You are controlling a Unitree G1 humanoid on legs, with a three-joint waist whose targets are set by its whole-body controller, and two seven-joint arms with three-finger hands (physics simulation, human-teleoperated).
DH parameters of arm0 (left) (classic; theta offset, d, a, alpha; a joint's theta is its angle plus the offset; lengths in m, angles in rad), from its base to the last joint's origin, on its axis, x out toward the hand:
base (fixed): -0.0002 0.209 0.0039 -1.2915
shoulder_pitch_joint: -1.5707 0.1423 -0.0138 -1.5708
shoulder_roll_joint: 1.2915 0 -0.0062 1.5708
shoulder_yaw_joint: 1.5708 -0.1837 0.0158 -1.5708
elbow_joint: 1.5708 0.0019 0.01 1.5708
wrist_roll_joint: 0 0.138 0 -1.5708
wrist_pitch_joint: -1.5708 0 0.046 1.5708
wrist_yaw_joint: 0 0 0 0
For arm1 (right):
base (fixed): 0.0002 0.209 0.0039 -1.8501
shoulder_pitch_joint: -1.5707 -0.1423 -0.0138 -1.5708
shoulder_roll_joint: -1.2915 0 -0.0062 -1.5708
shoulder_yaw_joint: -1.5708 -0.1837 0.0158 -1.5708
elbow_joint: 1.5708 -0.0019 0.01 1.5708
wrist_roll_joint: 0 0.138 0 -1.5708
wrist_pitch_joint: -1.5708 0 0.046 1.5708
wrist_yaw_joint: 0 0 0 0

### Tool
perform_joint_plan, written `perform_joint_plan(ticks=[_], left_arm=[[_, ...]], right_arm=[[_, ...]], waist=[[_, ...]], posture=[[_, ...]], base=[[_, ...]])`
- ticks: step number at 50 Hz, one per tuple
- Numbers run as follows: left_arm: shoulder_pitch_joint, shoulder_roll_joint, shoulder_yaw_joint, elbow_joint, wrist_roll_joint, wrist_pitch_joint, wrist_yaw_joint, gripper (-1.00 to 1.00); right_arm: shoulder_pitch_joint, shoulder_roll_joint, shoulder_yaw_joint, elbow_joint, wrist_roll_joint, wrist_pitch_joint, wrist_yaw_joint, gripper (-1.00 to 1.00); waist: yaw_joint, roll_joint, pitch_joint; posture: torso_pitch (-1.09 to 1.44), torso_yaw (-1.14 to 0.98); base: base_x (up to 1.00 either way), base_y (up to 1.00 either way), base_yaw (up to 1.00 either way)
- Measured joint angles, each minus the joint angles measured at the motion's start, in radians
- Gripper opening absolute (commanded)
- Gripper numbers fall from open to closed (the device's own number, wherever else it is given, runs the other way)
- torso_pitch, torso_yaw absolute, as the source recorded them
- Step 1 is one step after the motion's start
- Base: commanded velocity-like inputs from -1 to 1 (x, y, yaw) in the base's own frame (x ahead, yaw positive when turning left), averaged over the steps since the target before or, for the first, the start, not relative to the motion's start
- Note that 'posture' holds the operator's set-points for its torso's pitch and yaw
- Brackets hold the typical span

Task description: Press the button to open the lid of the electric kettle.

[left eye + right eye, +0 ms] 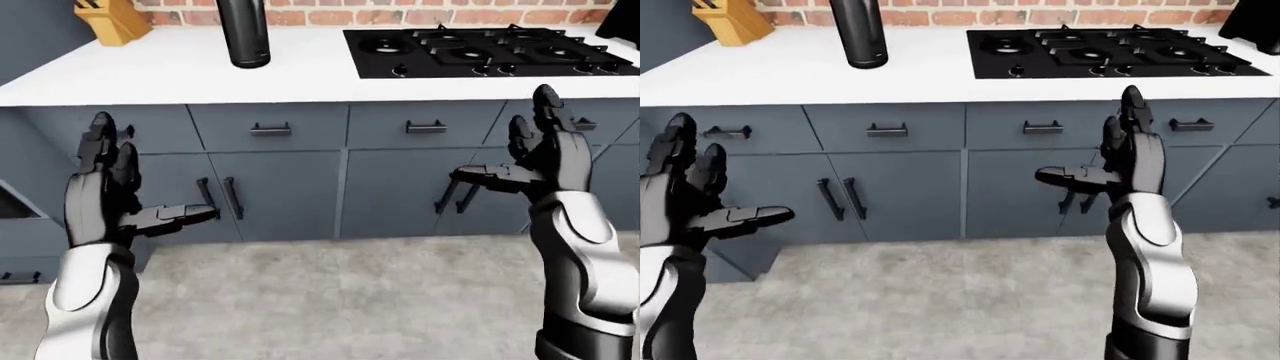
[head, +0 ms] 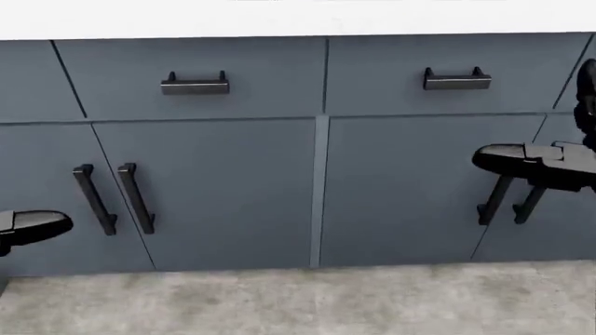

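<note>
A tall black cylinder, the electric kettle (image 1: 243,34), stands on the white counter (image 1: 150,71) at the top left of the eye views; its top and its button are cut off by the frame. My left hand (image 1: 155,172) is raised at the left, fingers up and thumb out, open and holding nothing. My right hand (image 1: 500,135) is raised at the right, also open, in line with the cabinet doors. Both hands are well below and short of the kettle. In the head view only the thumbs and part of the right fingers show.
A black gas stove (image 1: 480,49) is set in the counter right of the kettle. A wooden knife block (image 1: 112,19) stands at the top left. Grey drawers and cabinet doors (image 2: 223,188) with black handles fill the space below the counter, above a grey floor (image 1: 330,300).
</note>
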Motion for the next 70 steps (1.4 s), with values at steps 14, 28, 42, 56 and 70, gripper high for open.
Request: perform_joint_plan(ticks=[14, 28, 42, 56, 70], left_arm=[[-0.101, 0.168, 0.121, -0.127, -0.102, 0.182, 0.029, 1.0], [-0.132, 0.292, 0.246, -0.108, -0.175, 0.229, 0.053, 1.0], [-0.134, 0.324, 0.245, -0.129, -0.259, 0.251, 0.102, 1.0], [-0.144, 0.351, 0.263, -0.138, -0.289, 0.27, 0.116, 1.0], [-0.157, 0.379, 0.271, -0.142, -0.328, 0.289, 0.139, 1.0]], right_arm=[[-0.099, -0.182, -0.103, -0.033, 0.143, 0.117, -0.045, 1.0], [-0.16, -0.343, -0.154, 0.04, 0.272, 0.127, -0.125, 1.0], [-0.153, -0.37, -0.146, 0.036, 0.313, 0.114, -0.134, 1.0], [-0.158, -0.378, -0.149, 0.027, 0.314, 0.119, -0.13, 1.0], [-0.17, -0.399, -0.153, 0.005, 0.335, 0.14, -0.138, 1.0]], waist=[[0.001, 0.003, 0.019], [0.0, 0.001, 0.033], [0.0, 0.003, 0.034], [0.0, 0.004, 0.034], [-0.001, 0.003, 0.038]], posture=[[0.0, 0.0], [0.0, 0.0], [0.0, 0.0], [0.0, 0.0], [0.0, 0.0]], base=[[0.0, 0.0, 0.0], [0.0, 0.0, 0.0], [0.0, 0.0, 0.0], [0.0, 0.0, 0.0], [0.0, 0.0, 0.0]])
